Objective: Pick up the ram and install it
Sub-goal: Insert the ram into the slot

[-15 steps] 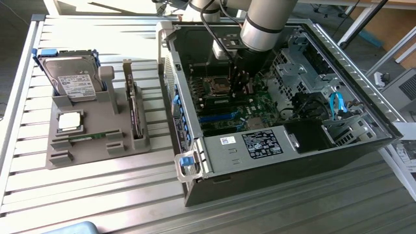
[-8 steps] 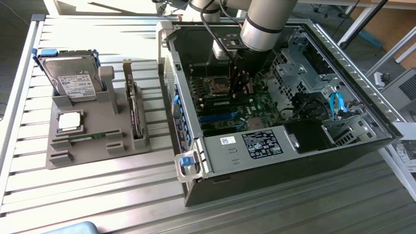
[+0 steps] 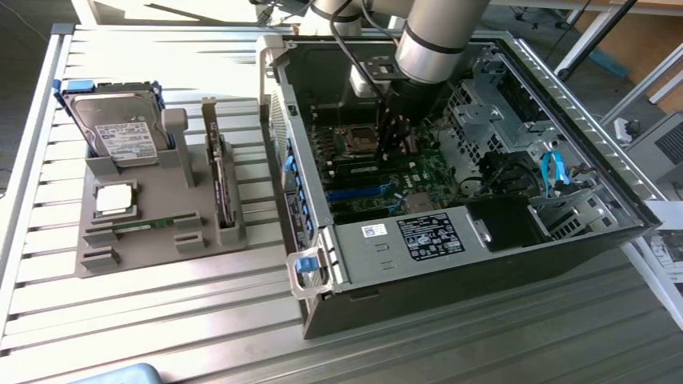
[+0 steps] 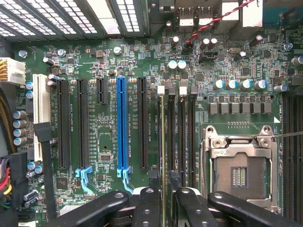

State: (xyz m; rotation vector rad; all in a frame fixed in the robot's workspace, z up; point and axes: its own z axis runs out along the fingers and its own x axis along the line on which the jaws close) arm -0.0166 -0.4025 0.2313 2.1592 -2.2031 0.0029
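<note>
Wrist view: the ram [image 4: 163,137] stands on edge in a dark slot on the motherboard [image 4: 109,61], between the blue slot [image 4: 121,123] and the processor socket [image 4: 239,172]. The gripper [image 4: 164,183] straddles its near end, jaws released, with a thin gap at either side. In the exterior view the arm [image 3: 437,40] reaches down into the open case [image 3: 555,240]; a parts tray [image 3: 96,264] lies at the exterior view's left.
</note>
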